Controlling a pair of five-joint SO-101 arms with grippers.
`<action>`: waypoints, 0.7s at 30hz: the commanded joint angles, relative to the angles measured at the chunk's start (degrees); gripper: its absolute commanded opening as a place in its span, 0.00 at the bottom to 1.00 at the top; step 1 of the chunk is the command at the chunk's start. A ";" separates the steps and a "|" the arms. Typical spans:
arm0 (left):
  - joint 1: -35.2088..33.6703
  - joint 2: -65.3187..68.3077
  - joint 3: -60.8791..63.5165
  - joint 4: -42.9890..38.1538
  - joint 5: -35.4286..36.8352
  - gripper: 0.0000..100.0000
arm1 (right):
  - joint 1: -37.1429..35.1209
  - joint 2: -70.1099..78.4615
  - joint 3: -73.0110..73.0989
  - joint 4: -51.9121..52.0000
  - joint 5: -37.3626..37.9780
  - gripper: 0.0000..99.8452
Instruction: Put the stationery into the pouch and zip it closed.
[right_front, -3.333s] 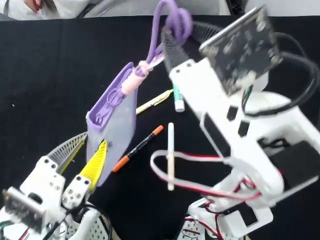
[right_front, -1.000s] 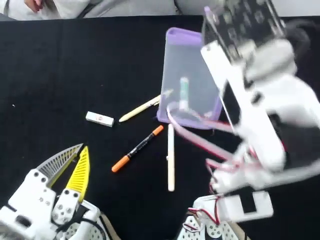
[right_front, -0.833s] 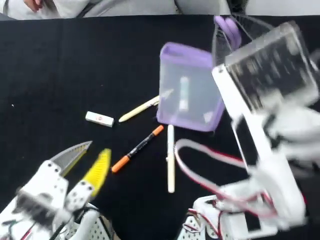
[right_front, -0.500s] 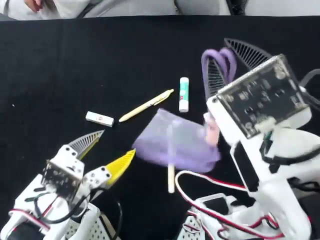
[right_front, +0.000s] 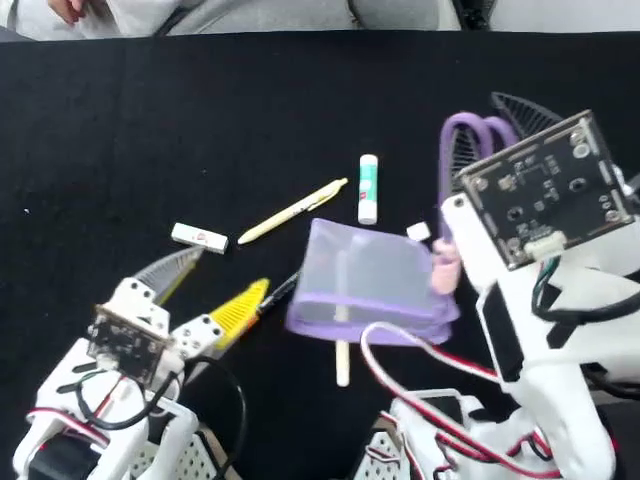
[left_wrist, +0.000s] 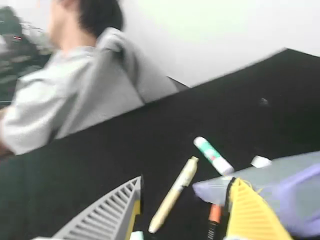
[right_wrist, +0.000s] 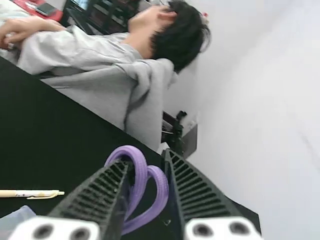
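A translucent purple pouch (right_front: 365, 285) hangs tilted by its purple strap loop (right_front: 468, 135), its lower edge resting over a white pen (right_front: 342, 368). My right gripper (right_front: 478, 125) is above and right of the pouch; its black fingers are shut on the strap loop (right_wrist: 142, 182). My left gripper (right_front: 205, 285) stands open just left of the pouch, yellow finger (left_wrist: 250, 215) near the pouch edge (left_wrist: 280, 177). An orange marker (right_front: 282, 290) lies between them, mostly hidden. On the table lie a glue stick (right_front: 368, 188), a yellow pen (right_front: 293, 211) and a white eraser (right_front: 199, 237).
A small white piece (right_front: 417, 231) lies by the pouch's far right corner. The black table (right_front: 150, 120) extends wide at the back and left. A seated person in grey (right_wrist: 100, 75) is behind the table's far edge. Red and white cables (right_front: 420, 350) loop at the front.
The right arm swung the pouch by its strap from the left toward the centre, over the white pen. The left gripper came down and slightly right, up to the pouch's edge.
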 joint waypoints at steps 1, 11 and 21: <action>-6.99 0.18 -4.79 -0.97 -2.99 0.28 | 3.16 0.22 0.22 -1.49 0.18 0.08; -13.67 0.35 -0.92 -1.23 -4.92 0.28 | 10.20 0.04 -0.22 -6.86 0.18 0.01; -13.58 0.26 3.65 -4.31 -4.84 0.28 | 19.52 -0.31 -9.80 -7.47 0.26 0.01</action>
